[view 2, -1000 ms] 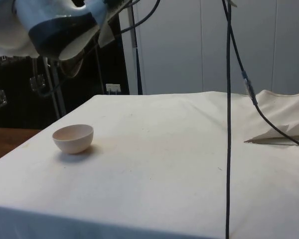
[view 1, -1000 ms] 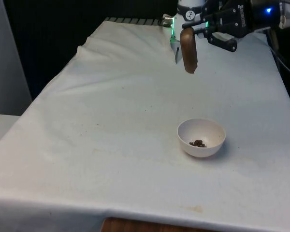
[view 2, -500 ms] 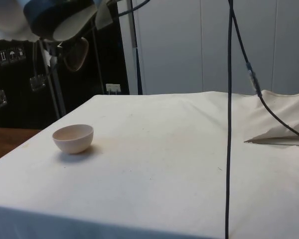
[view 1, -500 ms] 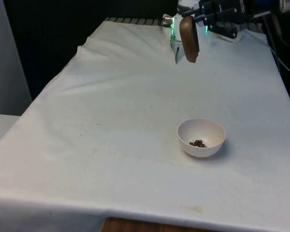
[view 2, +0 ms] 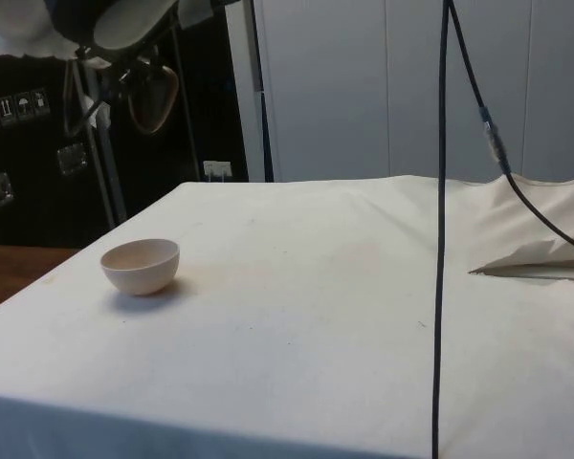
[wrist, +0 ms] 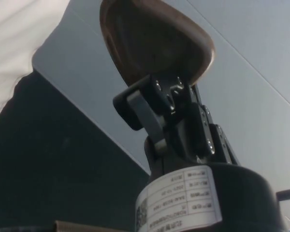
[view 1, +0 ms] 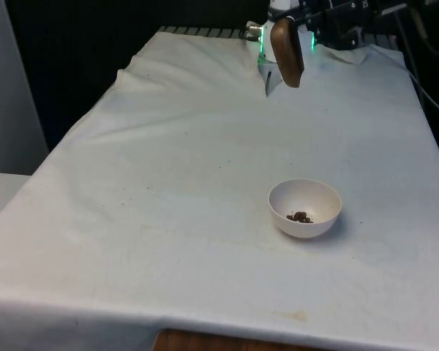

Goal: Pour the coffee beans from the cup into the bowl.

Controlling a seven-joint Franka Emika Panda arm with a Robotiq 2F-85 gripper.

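Note:
A white bowl [view 1: 304, 228] stands on the cloth towards the front view's right, with a few coffee beans [view 1: 300, 216] at its bottom. From the side the bowl [view 2: 140, 267] sits near the table's edge. High above the bowl hangs a brown cup [view 1: 287, 53], tipped on its side with its mouth turned sideways. My gripper [view 1: 301, 35] is shut on the cup's rim. In the side view the cup [view 2: 153, 96] is well above the bowl. The wrist view has the cup [wrist: 154, 43] clamped between my fingers [wrist: 157, 108]; I cannot see into it.
A black cable [view 2: 439, 239] hangs down across the side view. The cloth is bunched into a fold [view 2: 540, 251] at the far end, with a raised crease [view 1: 267, 79]. The table's front edge [view 1: 227, 329] is close to the bowl.
My gripper has lifted the cup higher and drawn it back towards the table's far end, away from the bowl. The bowl and its beans have not moved.

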